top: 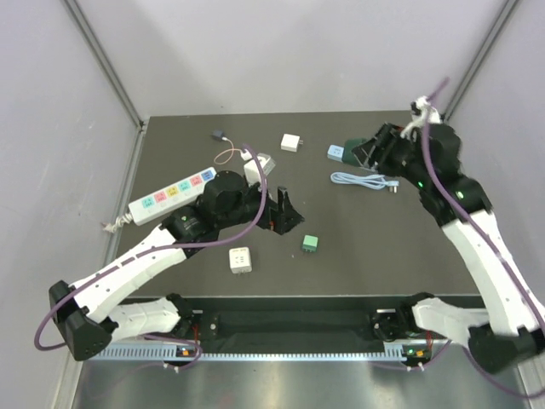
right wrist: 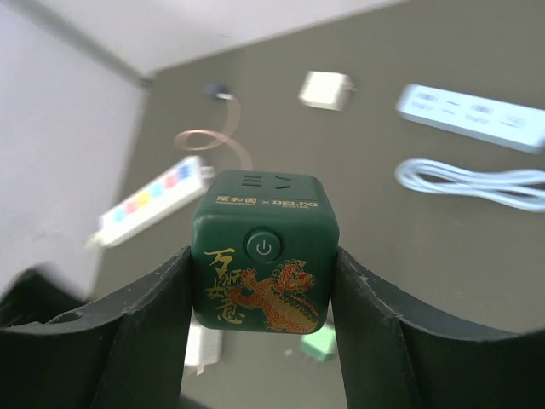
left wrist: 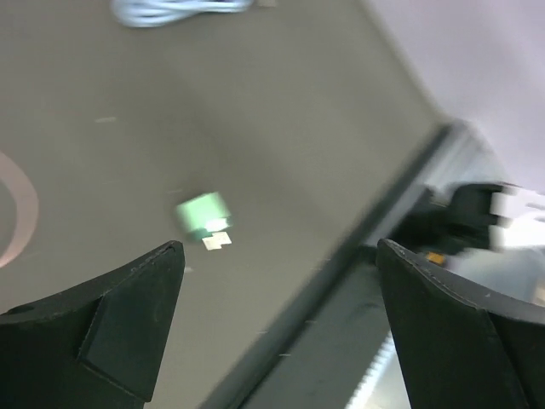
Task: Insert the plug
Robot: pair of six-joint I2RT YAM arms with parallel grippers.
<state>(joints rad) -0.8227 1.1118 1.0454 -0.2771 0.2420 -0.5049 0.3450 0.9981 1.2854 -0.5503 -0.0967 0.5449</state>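
Observation:
My right gripper (top: 368, 153) is shut on a dark green cube socket (right wrist: 264, 251) with a gold dragon print and a power button, and holds it above the table's back right. The cube shows in the top view (top: 353, 144) too. My left gripper (top: 285, 210) is open and empty, well above the table's middle. A small green plug (top: 310, 244) lies just right of it and shows between the open fingers in the left wrist view (left wrist: 203, 213). A white power strip with coloured sockets (top: 170, 194) lies at the left.
A white cube adapter (top: 240, 260) lies near the front. A white charger (top: 292, 142), a light blue strip (top: 336, 152), a coiled white cable (top: 364, 180) and a pink cable with a dark plug (top: 228, 155) lie at the back. The table's front edge (left wrist: 341, 281) is close.

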